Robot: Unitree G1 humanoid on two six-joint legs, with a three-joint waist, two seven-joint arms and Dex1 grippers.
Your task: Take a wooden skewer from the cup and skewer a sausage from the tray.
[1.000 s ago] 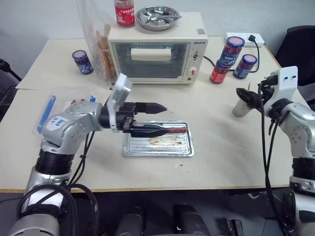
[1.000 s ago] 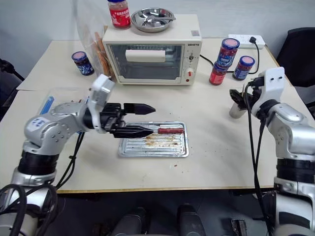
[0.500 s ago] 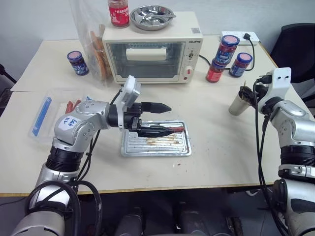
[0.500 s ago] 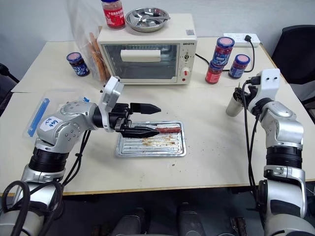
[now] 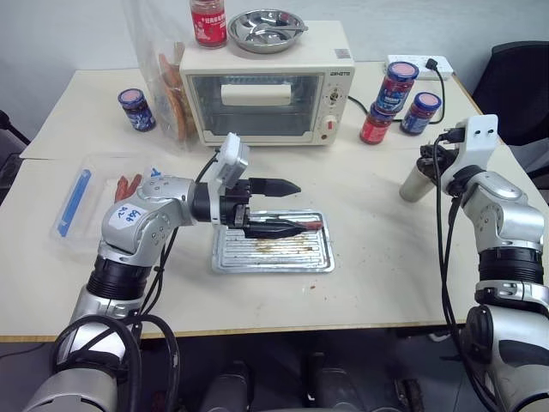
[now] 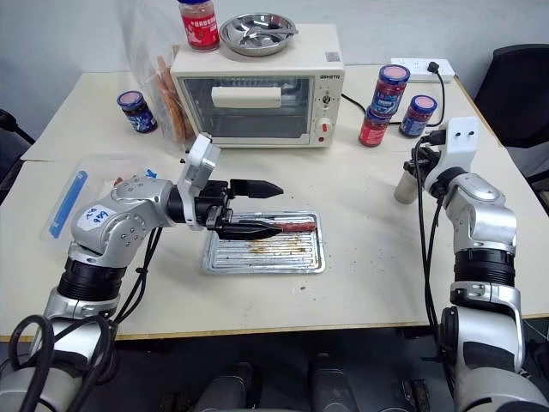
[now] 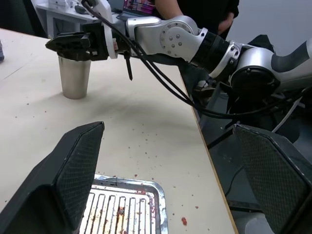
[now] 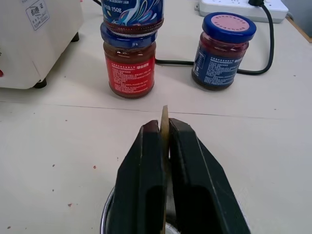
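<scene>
My right hand is clamped on a skewer over the cup (left hand spread wide); lifting crooked could tip the cup.

- The red-labelled jar has a jar stacked on it with "150g" on its blue label; the small print on the red label is too fine to read
- The toaster oven bears a small brand badge that cannot be read
</scene>
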